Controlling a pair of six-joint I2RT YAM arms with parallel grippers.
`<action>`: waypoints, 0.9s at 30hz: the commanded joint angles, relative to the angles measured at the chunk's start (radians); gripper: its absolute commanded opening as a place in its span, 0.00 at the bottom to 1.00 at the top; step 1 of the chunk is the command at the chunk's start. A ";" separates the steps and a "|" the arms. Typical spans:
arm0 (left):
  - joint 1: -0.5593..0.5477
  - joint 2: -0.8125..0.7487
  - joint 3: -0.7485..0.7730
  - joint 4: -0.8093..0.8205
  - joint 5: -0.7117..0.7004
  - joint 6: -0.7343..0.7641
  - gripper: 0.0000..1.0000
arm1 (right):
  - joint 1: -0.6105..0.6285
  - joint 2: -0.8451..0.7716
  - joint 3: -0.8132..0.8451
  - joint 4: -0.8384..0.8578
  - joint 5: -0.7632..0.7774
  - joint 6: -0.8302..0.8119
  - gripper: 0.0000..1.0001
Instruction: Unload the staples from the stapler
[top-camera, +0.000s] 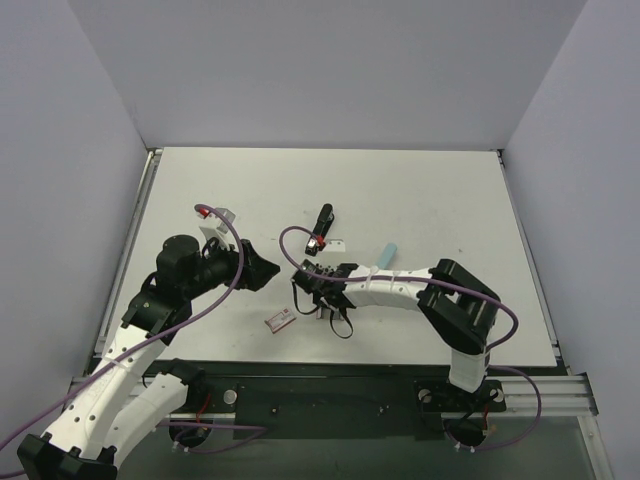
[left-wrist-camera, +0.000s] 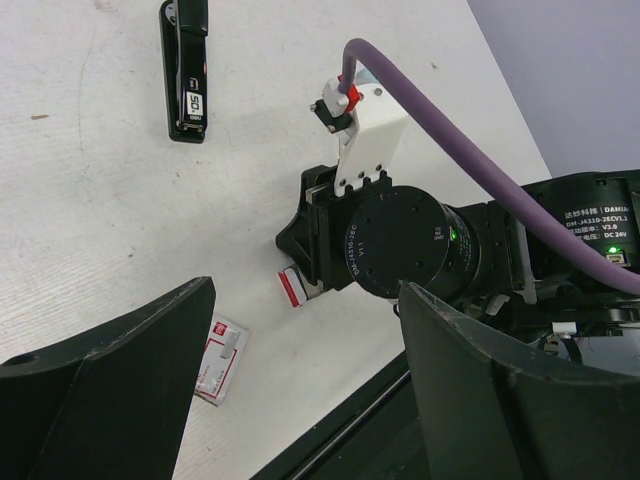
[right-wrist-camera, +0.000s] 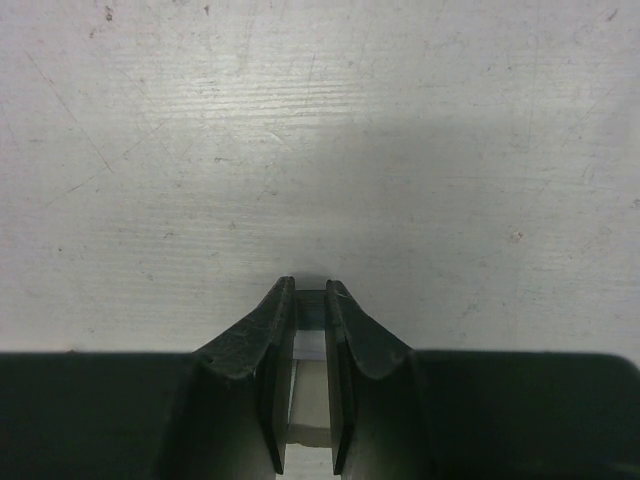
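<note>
The slim black stapler (top-camera: 322, 222) lies closed at mid-table and also shows at the top of the left wrist view (left-wrist-camera: 187, 65). The staples are hidden in every view. My right gripper (top-camera: 322, 303) points down at the table near the front, its jaws pinched (right-wrist-camera: 311, 290) on a small red-and-white piece (left-wrist-camera: 292, 287). This piece shows pale between the pads. My left gripper (top-camera: 262, 268) hangs open to the left of it, holding nothing (left-wrist-camera: 300, 400).
A small pinkish-red box (top-camera: 279, 320) lies flat near the front edge, close to my left finger (left-wrist-camera: 222, 360). A pale blue strip (top-camera: 388, 250) lies right of the stapler. A white label (top-camera: 336, 243) sits by the stapler's near end.
</note>
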 joint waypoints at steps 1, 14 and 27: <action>0.009 -0.013 0.012 0.040 -0.007 0.000 0.85 | -0.010 -0.076 0.015 -0.079 0.064 -0.021 0.08; 0.015 -0.016 0.010 0.040 -0.007 -0.002 0.85 | 0.055 -0.176 -0.053 -0.102 0.102 0.034 0.08; 0.015 -0.020 0.010 0.039 -0.007 0.000 0.85 | 0.107 -0.147 -0.094 -0.111 0.116 0.125 0.08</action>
